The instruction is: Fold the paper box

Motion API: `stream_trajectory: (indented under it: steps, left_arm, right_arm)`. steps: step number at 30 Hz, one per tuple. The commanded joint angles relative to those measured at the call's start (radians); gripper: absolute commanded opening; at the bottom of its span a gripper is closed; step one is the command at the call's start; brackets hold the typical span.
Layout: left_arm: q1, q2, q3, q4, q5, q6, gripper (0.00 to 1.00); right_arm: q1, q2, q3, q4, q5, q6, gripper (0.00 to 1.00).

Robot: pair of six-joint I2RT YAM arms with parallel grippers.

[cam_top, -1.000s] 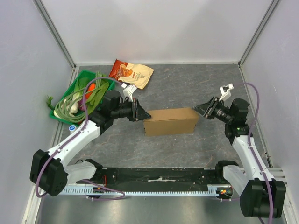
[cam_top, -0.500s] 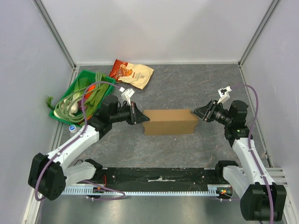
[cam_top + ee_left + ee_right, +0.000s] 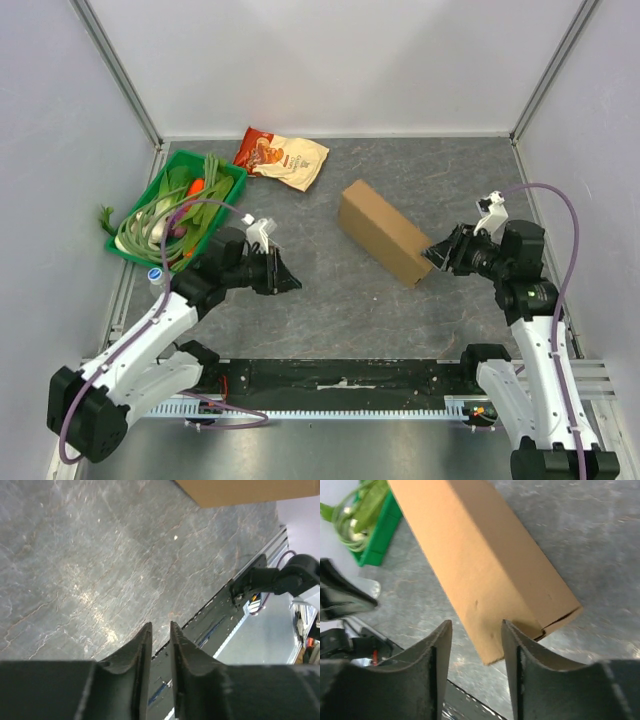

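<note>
Right gripper [image 3: 436, 254], jaws apart, faces the near end of the paper box [image 3: 383, 231], which lies diagonally. Left gripper [image 3: 287, 279], barely parted and empty, hangs well apart. With nothing bracing it, a push could skid the box away.

Both arms reach inward, the left gripper [image 3: 290, 283] barely parted, the right gripper [image 3: 435, 255] spread wider.

Overhead view: bright, even, diffuse light from above. Shadows are soft, with a thin one along the paper box [image 3: 383, 231] and under my arms. I note no glare there.

Left wrist view: a pale sheen spreads across the table [image 3: 85, 595]. My left gripper [image 3: 160, 628] reads dark and soft-edged.

Right wrist view: the box face is sharp. My right gripper [image 3: 476, 625] is blurred and near-black, and the green tray [image 3: 380, 537] is slightly soft.
</note>
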Motion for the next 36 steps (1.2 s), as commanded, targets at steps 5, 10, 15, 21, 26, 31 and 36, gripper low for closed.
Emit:
stream_trajectory:
  steps: [5, 10, 15, 21, 26, 31, 36]
  left_arm:
    - [0.002, -0.057, 0.276, -0.088, -0.039, 0.089, 0.39]
    - [0.002, -0.019, 0.289, -0.045, -0.015, 0.073, 0.39]
    - [0.002, -0.031, 0.248, -0.031, -0.003, 0.059, 0.40]
    - [0.002, -0.049, 0.220, -0.029, 0.004, 0.048, 0.40]
    - [0.002, -0.036, 0.212, 0.009, 0.040, 0.031, 0.41]
    - [0.002, -0.078, 0.215, 0.000, 0.056, 0.028, 0.42]
    - [0.002, -0.146, 0.179, -0.008, 0.077, 0.013, 0.43]
  right_arm:
    - [0.029, 0.026, 0.034, -0.218, -0.032, -0.084, 0.63]
    - [0.132, 0.068, -0.048, -0.022, -0.013, 0.018, 0.63]
    - [0.285, 0.074, -0.020, -0.007, 0.114, 0.052, 0.63]
    - [0.284, 0.097, 0.318, -0.229, 0.410, -0.049, 0.86]
    - [0.284, 0.304, 0.466, -0.211, 0.504, -0.169, 0.93]
    - [0.282, 0.528, 0.590, -0.176, 0.648, -0.246, 0.95]
    - [0.279, 0.625, 0.599, -0.007, 0.501, -0.264, 0.96]
